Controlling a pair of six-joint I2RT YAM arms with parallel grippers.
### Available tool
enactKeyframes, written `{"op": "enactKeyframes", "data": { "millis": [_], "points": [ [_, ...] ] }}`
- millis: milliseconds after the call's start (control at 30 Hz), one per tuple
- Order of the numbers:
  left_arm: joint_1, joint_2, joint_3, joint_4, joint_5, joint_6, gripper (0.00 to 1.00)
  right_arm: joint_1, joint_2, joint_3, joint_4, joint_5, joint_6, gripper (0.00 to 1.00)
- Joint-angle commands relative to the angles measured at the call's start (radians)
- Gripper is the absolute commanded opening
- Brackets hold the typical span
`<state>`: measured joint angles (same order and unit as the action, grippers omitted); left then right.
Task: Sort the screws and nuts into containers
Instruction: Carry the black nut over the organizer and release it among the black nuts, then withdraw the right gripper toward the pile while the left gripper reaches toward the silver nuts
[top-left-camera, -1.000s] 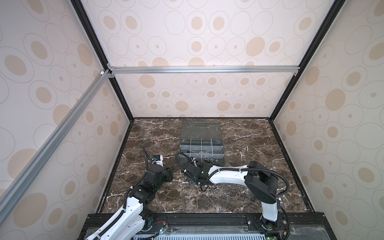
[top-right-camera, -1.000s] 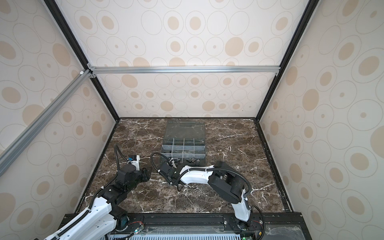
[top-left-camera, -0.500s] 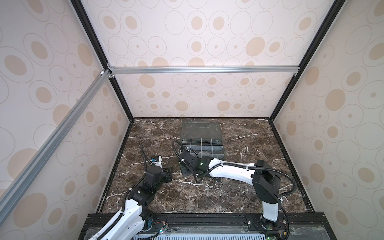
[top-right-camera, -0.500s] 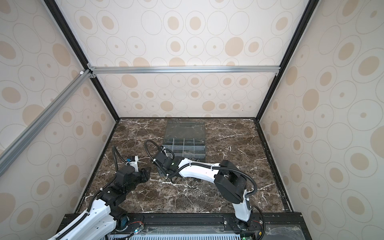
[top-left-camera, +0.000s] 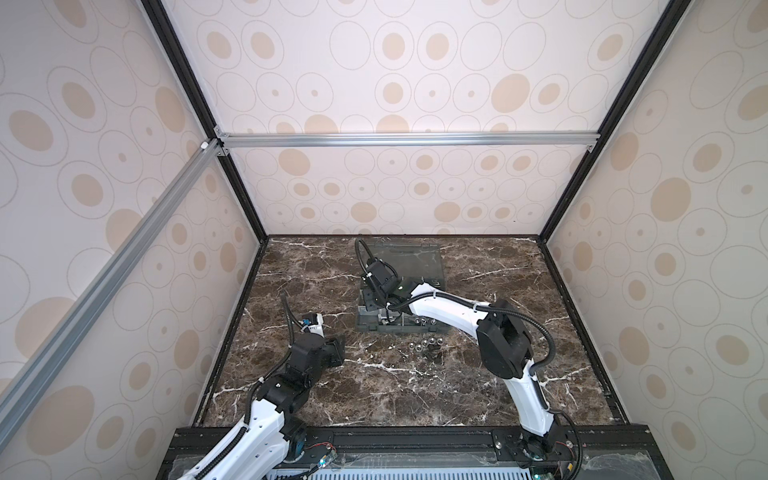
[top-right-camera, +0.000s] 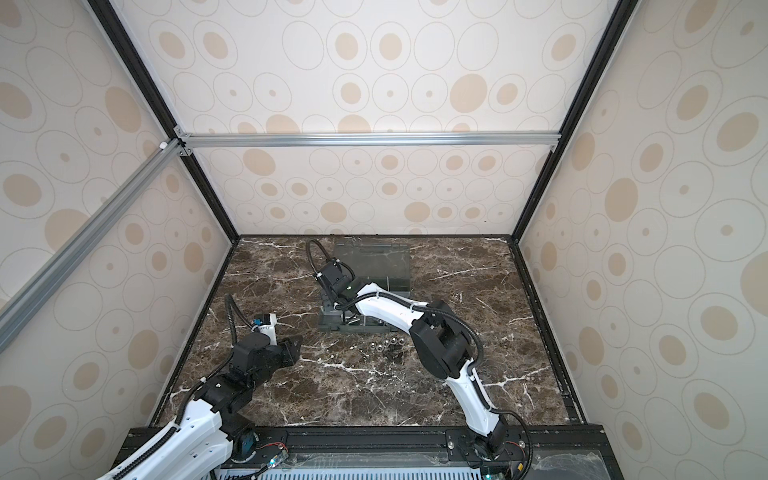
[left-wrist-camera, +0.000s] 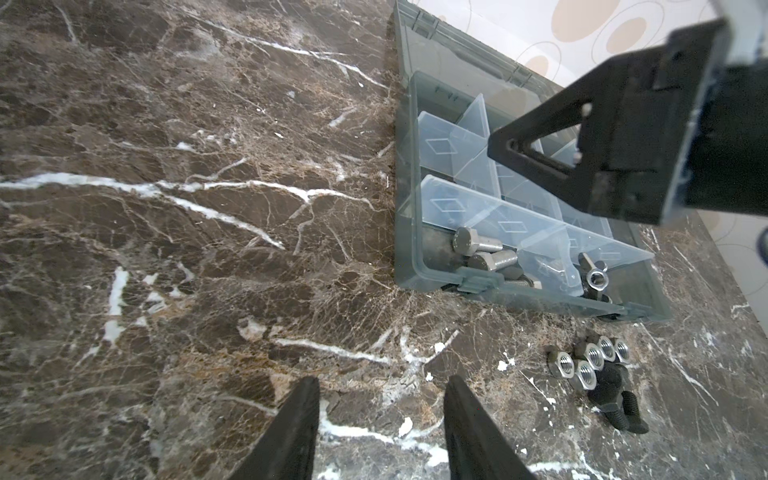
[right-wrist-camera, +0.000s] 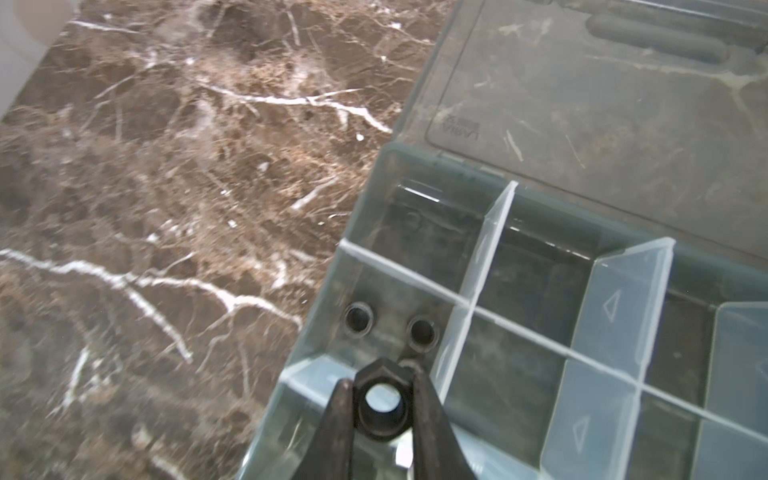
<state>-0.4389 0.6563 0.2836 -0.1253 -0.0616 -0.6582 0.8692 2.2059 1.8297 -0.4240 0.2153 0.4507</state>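
Right wrist view: dark hexagonal nut (right-wrist-camera: 380, 409) tight between right jaws; left jaws apart, empty.

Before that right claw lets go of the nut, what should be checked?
1. Grip: right gripper pinches the nut, ok.
2. Position: nut above the box, ok.
3. Exact cell beneath it: cannot tell.
4. Access: lid open, ok.
5. Other arm: left gripper open, empty, away from the box, ok.
6. Leftovers: loose nuts lie on the table beside the box, not ok.
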Motion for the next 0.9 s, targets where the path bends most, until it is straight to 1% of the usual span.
{"op": "enactKeyframes", "data": {
  "millis": [0, 100, 267, 367, 500, 633, 733, 867],
  "points": [
    [0.007, -0.001, -0.004, 0.027, -0.003, -0.003, 0.49, -0.005, 0.027, 0.047, -0.051, -0.011, -0.026, 0.22],
    [0.006, 0.000, -0.008, 0.032, 0.003, -0.004, 0.49, -0.014, 0.043, 0.067, -0.065, -0.015, -0.026, 0.25],
    [0.006, -0.004, -0.009, 0.035, 0.008, -0.008, 0.49, -0.016, 0.048, 0.076, -0.075, -0.024, -0.018, 0.39],
    [0.006, -0.008, -0.009, 0.030, 0.009, -0.009, 0.49, -0.016, 0.041, 0.078, -0.075, -0.022, -0.020, 0.43],
    [0.006, -0.009, -0.002, 0.032, 0.014, -0.004, 0.49, -0.016, 0.007, 0.070, -0.078, -0.013, -0.023, 0.45],
    [0.006, -0.009, 0.011, 0.032, 0.019, 0.005, 0.49, -0.017, -0.061, 0.021, -0.073, -0.011, -0.017, 0.45],
    [0.007, -0.009, 0.002, 0.045, 0.037, 0.002, 0.49, -0.014, -0.131, -0.054, -0.067, -0.014, -0.006, 0.45],
    [0.006, 0.002, -0.002, 0.059, 0.057, 0.007, 0.49, -0.013, -0.258, -0.208, -0.030, -0.005, 0.003, 0.45]
  ]
}}
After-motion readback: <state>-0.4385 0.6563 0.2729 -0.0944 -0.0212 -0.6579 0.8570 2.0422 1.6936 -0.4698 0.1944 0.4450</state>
